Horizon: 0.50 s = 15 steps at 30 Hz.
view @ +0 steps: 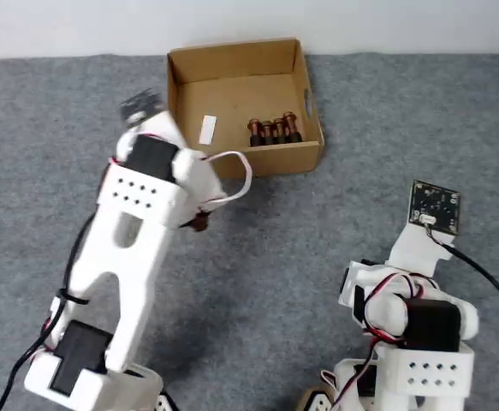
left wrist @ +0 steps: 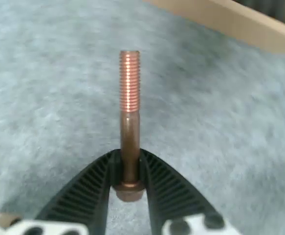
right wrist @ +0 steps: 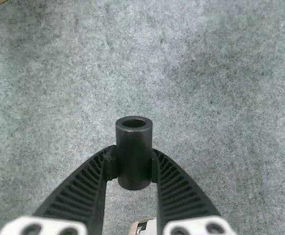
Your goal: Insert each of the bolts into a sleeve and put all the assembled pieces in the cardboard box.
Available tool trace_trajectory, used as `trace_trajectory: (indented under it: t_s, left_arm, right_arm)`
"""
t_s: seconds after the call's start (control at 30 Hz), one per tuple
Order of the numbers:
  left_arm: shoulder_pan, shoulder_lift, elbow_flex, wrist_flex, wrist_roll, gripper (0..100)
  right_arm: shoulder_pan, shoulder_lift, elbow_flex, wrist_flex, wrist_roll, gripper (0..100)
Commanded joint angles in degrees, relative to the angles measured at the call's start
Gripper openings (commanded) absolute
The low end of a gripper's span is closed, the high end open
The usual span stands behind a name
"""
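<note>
Right now my left pincer is clamped on a copper-coloured bolt. It grips the plain shank just beside the head, so the threaded end points away from my wrist over the grey mat. In the high view that arm of mine fills the left half of the frame. Its tip is just below the lower left corner of the cardboard box and apart from the box wall.

My right pincer is closed around a black sleeve. It holds the end nearer my wrist, and the open bore faces outward. In the high view this arm is folded back in the lower right of the frame, well apart from the box.

The box stands at upper centre of the high view. A short row of assembled pieces lies side by side in its lower right part, near the front wall. A white slip lies on the box floor to their left.
</note>
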Motion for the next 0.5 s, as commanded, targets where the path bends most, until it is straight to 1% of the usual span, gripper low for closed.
trace_trajectory:
  t_s: [0.0, 0.03, 0.1, 0.23, 0.37, 0.47]
  left_arm:
    - [-5.5, -2.9, 3.2, 1.1, 5.7, 1]
    - [-6.8, -2.9, 4.4, 1.1, 6.8, 1]
    - [-9.1, -2.9, 6.0, 1.0, 6.7, 1]
    - [-10.9, -0.4, 9.8, -1.1, 6.7, 1]
    - [-13.2, 4.5, 9.2, -0.8, 6.5, 1]
    - [-13.3, 7.6, 8.7, 1.2, 2.5, 1]
  right_arm:
    - [0.7, -0.7, -0.6, -0.9, -0.7, 0.8]
    - [0.7, -0.7, -0.6, -0.9, -0.7, 0.8]
    - [0.7, -0.7, -0.6, -0.9, -0.7, 0.8]
    - [0.7, -0.7, -0.6, -0.9, -0.7, 0.8]
    - [0.7, -0.7, -0.6, -0.8, -0.7, 0.8]
    - [0.7, -0.7, -0.6, 0.1, -0.7, 0.8]
